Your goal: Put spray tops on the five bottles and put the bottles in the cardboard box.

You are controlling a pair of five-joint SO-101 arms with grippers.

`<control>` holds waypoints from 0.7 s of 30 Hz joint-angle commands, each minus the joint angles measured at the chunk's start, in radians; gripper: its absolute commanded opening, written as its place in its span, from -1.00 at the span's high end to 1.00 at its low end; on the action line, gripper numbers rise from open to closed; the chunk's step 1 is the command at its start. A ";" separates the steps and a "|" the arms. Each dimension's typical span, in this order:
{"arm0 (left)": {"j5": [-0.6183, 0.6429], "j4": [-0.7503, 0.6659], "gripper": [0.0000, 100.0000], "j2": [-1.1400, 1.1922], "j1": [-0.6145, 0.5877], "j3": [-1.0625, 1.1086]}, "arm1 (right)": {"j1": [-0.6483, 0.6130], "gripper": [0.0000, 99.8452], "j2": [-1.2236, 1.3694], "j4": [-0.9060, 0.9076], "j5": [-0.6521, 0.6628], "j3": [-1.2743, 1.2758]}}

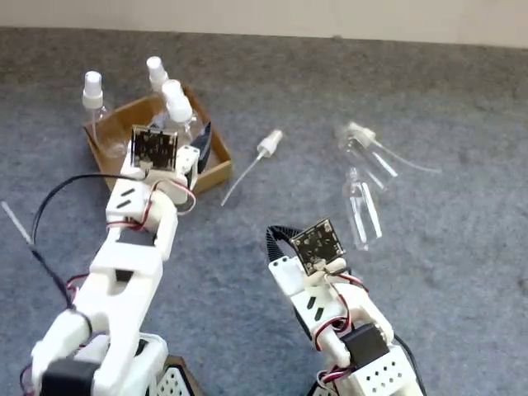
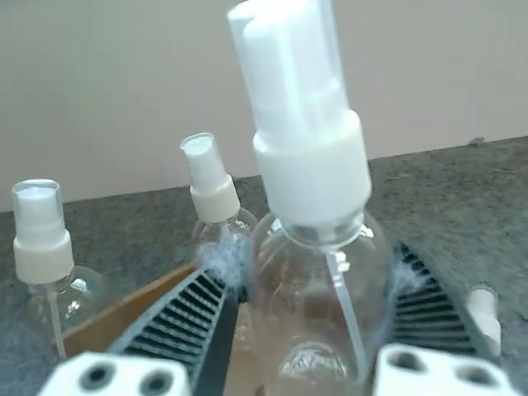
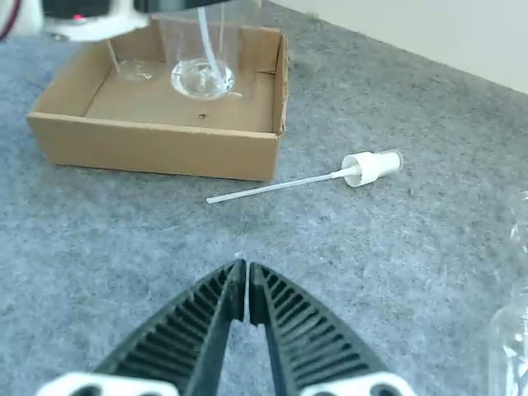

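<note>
My left gripper (image 2: 309, 330) is shut on a clear bottle (image 2: 318, 305) with a white spray top (image 1: 176, 99), held upright over the cardboard box (image 1: 216, 169). Two more topped bottles (image 1: 93, 95) (image 1: 157, 74) stand at the box's far side. A loose spray top (image 1: 269, 144) with a long tube lies on the carpet right of the box. Two clear bottles (image 1: 369, 161) (image 1: 361, 210) lie farther right, with another spray top (image 1: 356, 132) by the upper one. My right gripper (image 3: 246, 285) is shut and empty, low over the carpet, short of the loose spray top (image 3: 373, 165).
Grey carpet covers the table. A thin white end of the left arm's cabling sticks out at the left edge. The left arm's black cable (image 1: 58, 194) loops beside it. Open carpet lies between the box (image 3: 165, 144) and the lying bottles.
</note>
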 commanded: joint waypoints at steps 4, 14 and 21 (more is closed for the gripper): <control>-0.011 -0.060 0.69 0.200 -0.004 -0.197 | 0.013 0.98 -0.004 -0.030 0.011 0.171; -0.009 -0.061 0.69 0.404 0.008 -0.308 | 0.013 0.98 -0.004 -0.030 0.011 0.171; -0.011 -0.063 0.69 0.532 0.008 -0.384 | 0.013 0.98 -0.007 0.004 0.011 0.171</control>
